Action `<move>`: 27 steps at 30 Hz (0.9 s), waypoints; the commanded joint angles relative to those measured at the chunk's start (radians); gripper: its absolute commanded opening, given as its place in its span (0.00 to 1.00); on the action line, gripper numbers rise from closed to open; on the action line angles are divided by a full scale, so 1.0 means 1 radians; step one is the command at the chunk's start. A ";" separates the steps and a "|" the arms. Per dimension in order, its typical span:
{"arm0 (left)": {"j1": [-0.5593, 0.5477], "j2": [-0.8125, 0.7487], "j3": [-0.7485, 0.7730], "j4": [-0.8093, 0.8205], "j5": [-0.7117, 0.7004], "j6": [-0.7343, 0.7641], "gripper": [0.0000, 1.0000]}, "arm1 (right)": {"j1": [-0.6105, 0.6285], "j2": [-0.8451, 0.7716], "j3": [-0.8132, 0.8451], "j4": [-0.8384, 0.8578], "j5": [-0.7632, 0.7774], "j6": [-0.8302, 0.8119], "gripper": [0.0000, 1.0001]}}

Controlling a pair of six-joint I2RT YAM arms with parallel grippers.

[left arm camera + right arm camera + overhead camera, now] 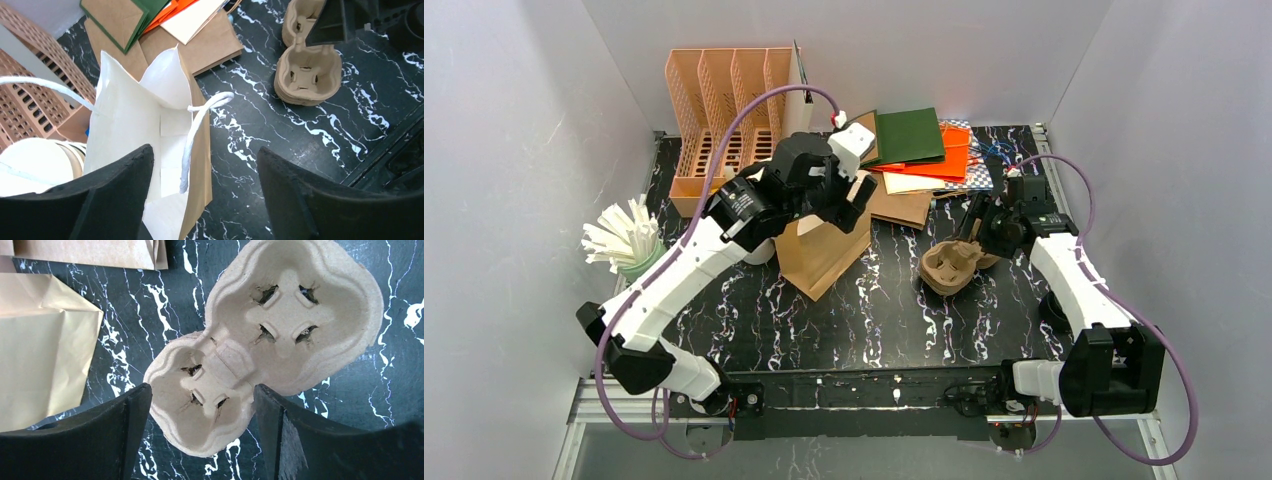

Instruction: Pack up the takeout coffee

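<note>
The takeout coffee is out of view; no capped cup shows in any frame. A brown paper bag [824,255] with a white inside [130,115] and white cord handles stands open at mid-table. My left gripper [852,200] [205,150] hangs open over the bag's right wall, one finger above the opening and the other above the table. A pulp cup carrier [946,268] [280,315] with two empty wells lies on the black marbled table [874,320]. Over the carrier's near well, my right gripper [977,232] [201,387] is open, a finger on either side.
An orange file organiser [724,110] stands at the back left. Flat brown, green and orange paper bags [914,145] are piled at the back middle. A green cup of white sticks [629,240] sits at the left edge. A round white thing [30,165] lies left of the bag.
</note>
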 commanded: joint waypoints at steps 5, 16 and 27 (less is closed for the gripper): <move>0.002 0.078 0.044 -0.022 -0.032 0.016 0.11 | 0.039 -0.005 0.042 0.001 0.086 -0.039 0.84; 0.002 0.192 0.164 0.121 0.075 -0.150 0.00 | 0.111 -0.017 -0.028 0.075 0.202 -0.044 0.97; 0.002 0.224 0.140 0.260 0.098 -0.198 0.08 | 0.147 0.034 -0.032 0.124 0.182 -0.084 0.94</move>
